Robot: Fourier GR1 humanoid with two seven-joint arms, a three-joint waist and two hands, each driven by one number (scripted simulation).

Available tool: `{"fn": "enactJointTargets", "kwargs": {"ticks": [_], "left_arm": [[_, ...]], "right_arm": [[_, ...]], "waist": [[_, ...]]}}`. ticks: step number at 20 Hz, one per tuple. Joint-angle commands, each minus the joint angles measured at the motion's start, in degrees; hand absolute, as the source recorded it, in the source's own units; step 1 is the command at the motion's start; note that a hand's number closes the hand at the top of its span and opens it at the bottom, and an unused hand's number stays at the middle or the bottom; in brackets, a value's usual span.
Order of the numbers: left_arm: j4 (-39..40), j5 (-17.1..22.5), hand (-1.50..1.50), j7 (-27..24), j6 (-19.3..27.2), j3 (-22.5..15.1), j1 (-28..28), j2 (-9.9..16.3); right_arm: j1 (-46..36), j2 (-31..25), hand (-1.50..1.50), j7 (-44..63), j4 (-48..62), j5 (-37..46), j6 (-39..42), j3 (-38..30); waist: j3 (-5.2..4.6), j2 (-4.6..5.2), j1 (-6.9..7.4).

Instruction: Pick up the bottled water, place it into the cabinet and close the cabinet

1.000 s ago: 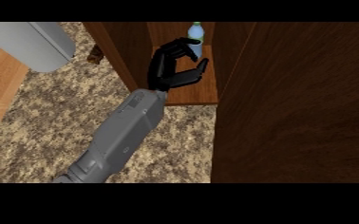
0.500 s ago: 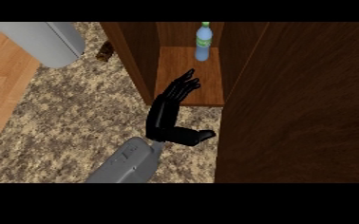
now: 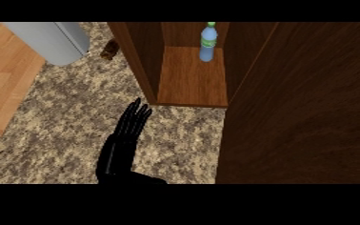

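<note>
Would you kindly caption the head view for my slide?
Bottled water stands inside the open cabinet; an open hand hovers over the granite counter.

Pale blue bottled water (image 3: 208,43), green label

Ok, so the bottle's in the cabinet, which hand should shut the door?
Probably the right. The left hand is open, over the counter close to the open door. The bottled water stands free inside the cabinet. The right hand is not in view.
</note>
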Motion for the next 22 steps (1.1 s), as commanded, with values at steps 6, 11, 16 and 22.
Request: {"fn": "enactJointTargets", "kwargs": {"ticks": [6,11,16,22], "left_arm": [[-10.96,1.30,-1.50,-4.69,-8.37,2.16,13.13,13.50],[-12.29,3.52,-1.50,-8.90,-14.35,7.55,18.54,20.83],[-13.86,6.17,-1.50,-10.38,-19.19,11.47,22.97,26.50],[-13.90,7.16,-1.50,-11.92,-24.95,13.71,24.70,30.23]], "right_arm": [[-8.15,-11.66,1.50,5.69,-9.40,12.08,5.31,1.16],[-12.26,-11.90,1.50,9.42,-11.37,11.20,3.96,6.04],[-16.75,-9.53,1.50,16.86,-10.86,8.82,1.49,12.72],[-26.94,-9.36,1.50,24.63,-8.97,4.21,2.96,14.61]], "waist": [[-0.31,0.09,1.81],[-0.43,0.38,1.73],[-0.46,0.96,2.37],[-0.47,1.91,4.37]]}}
